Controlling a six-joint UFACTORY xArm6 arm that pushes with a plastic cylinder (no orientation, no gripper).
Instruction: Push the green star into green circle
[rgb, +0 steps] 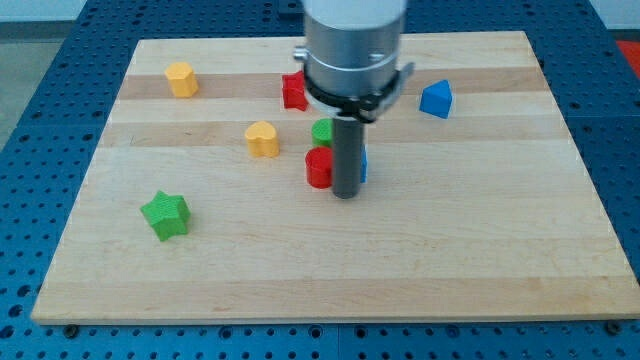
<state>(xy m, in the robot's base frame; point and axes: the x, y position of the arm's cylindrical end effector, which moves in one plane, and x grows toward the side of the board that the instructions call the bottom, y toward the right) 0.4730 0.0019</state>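
The green star lies on the wooden board at the view's lower left. The green circle sits near the board's middle, partly hidden by the rod, touching a red round block just below it. My tip rests on the board right of the red round block and far to the right of the green star. A blue block peeks out behind the rod's right side.
A yellow hexagon-like block sits at the top left, a yellow heart left of the green circle, a red star-like block above it, and a blue triangular block at the upper right.
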